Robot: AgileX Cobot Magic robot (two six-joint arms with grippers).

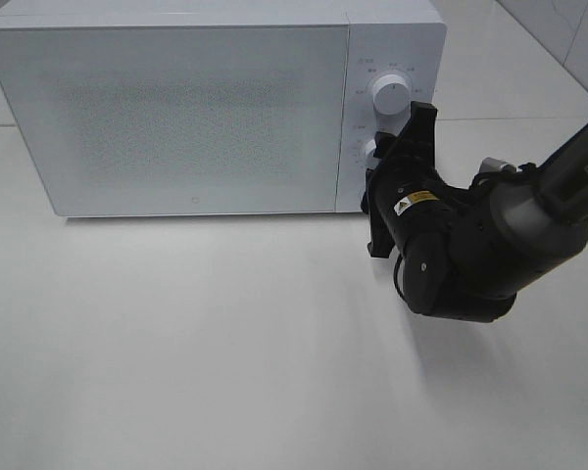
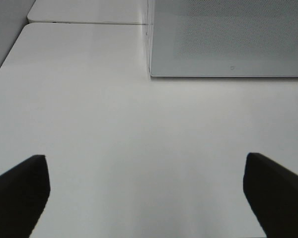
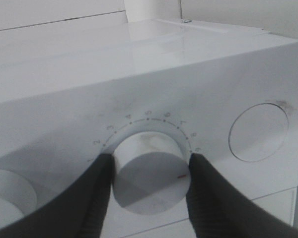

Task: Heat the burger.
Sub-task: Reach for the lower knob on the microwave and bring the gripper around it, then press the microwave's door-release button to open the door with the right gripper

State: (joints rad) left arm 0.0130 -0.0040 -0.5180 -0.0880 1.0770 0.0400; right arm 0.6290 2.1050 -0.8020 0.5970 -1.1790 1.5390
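Your right gripper [image 3: 150, 166] clasps the lower dial [image 3: 150, 181] on the white microwave [image 1: 176, 108]. Your left gripper [image 2: 146, 193] hangs spread wide above the white tabletop [image 1: 225, 343].

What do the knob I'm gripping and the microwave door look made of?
The lower knob: likely moulded plastic, smooth matte white, faintly smudged face, red marker. The microwave door: glass or glossy plastic panel, I cannot tell which; pale grey with fine dotted mesh showing through.
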